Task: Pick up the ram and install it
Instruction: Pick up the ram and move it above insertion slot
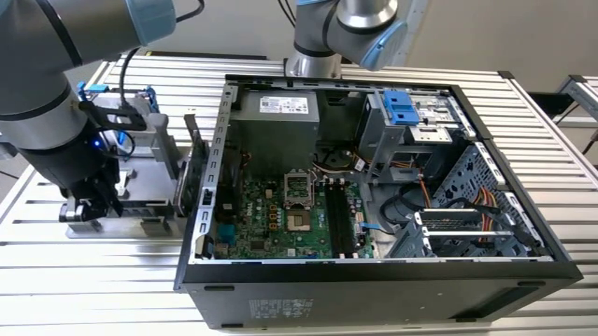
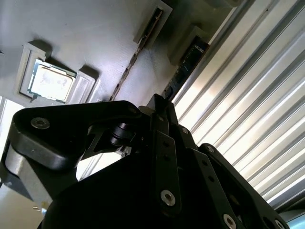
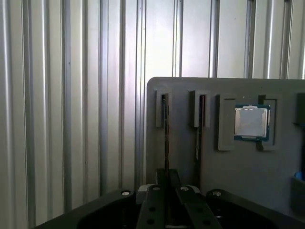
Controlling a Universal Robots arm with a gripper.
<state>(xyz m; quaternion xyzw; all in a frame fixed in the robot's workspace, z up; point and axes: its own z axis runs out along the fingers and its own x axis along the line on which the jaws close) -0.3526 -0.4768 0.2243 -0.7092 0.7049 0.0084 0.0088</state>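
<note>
On the slatted table [image 3: 71, 119], a tray [image 3: 182, 157] holds the ram [image 3: 165, 126].

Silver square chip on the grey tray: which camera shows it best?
The first wrist view: the chip faces the camera squarely. The second wrist view shows the chip slanted. In the exterior view the arm stands before the grey tray.

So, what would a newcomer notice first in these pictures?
The open black computer case with its green motherboard dominates the slatted metal table. Beside it, at the exterior view's left, the black end effector hangs over a grey parts tray holding a thin dark ram stick and a silver processor chip.
</note>
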